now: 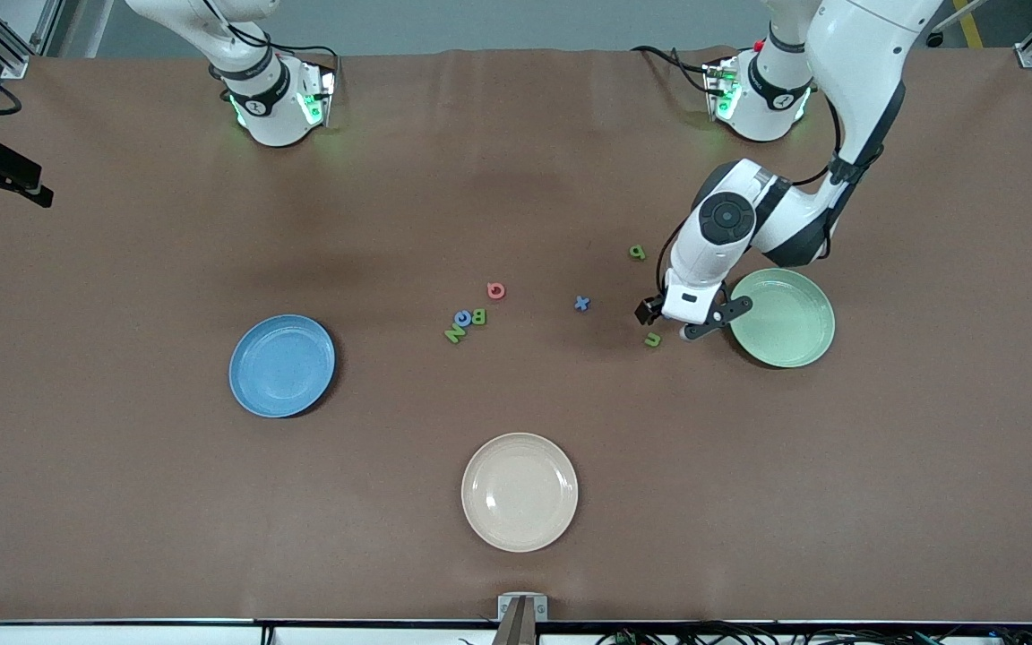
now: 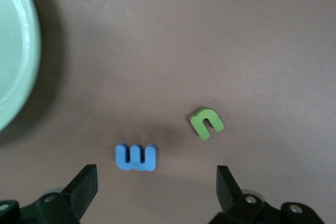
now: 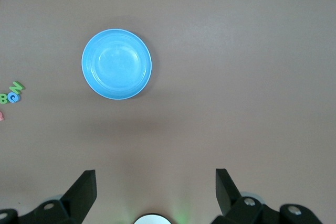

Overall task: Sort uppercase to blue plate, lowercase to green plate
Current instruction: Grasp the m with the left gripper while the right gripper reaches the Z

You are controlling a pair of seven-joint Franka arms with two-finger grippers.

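My left gripper (image 2: 157,179) hangs open low over the table beside the green plate (image 1: 782,318), and the blue lowercase m (image 2: 136,157) lies just ahead of its fingertips. The olive u (image 2: 207,123) lies close by, also seen from the front (image 1: 652,339). The olive q (image 1: 637,253) and the blue x (image 1: 581,303) lie farther toward the table's middle. The uppercase letters sit together: pink Q (image 1: 496,290), B (image 1: 478,315), Q (image 1: 462,318), N (image 1: 453,334). The blue plate (image 1: 281,365) holds nothing. My right gripper (image 3: 156,182) waits open, high near its base.
A beige plate (image 1: 520,491) sits near the table's front edge, nearer the front camera than the letters. The green plate's rim (image 2: 21,56) lies close beside my left gripper. Both arm bases stand along the edge farthest from the front camera.
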